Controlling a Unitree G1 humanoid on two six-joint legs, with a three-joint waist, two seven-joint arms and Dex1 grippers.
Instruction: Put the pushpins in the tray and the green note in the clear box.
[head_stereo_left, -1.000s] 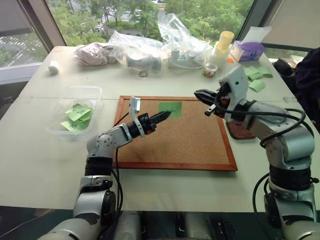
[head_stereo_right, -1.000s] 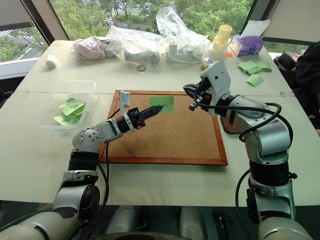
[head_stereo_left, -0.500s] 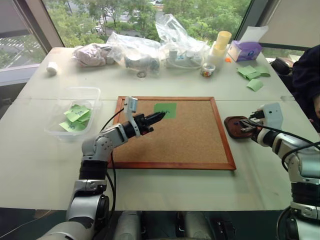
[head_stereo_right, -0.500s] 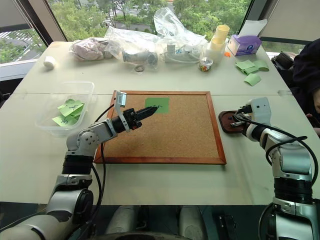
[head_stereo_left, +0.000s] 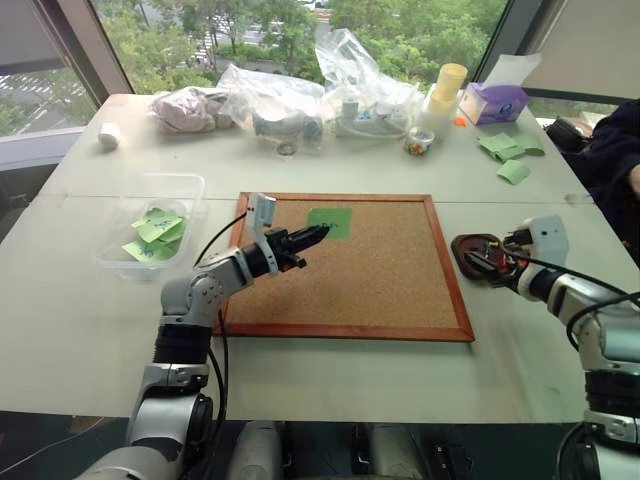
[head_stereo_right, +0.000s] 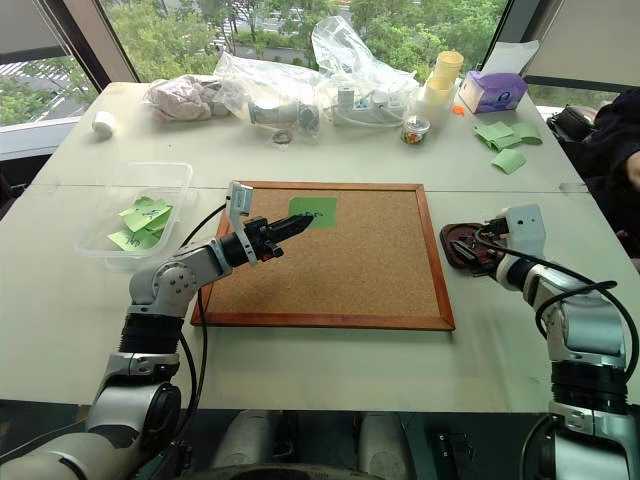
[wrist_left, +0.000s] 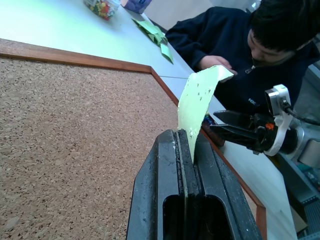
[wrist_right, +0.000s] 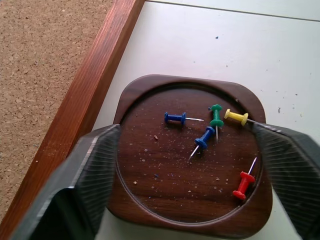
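I see five pushpins (wrist_right: 204, 138) in the tray (wrist_right: 150, 200), right tool (wrist_right: 187, 165) spread wide, left tool (wrist_left: 186, 150) pinching the green note (wrist_left: 197, 102).

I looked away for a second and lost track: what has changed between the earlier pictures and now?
The right gripper swung from above the cork board down to the tray beside it and opened; five pushpins lie inside. The left gripper stayed shut on the green note over the board. The clear box did not move.
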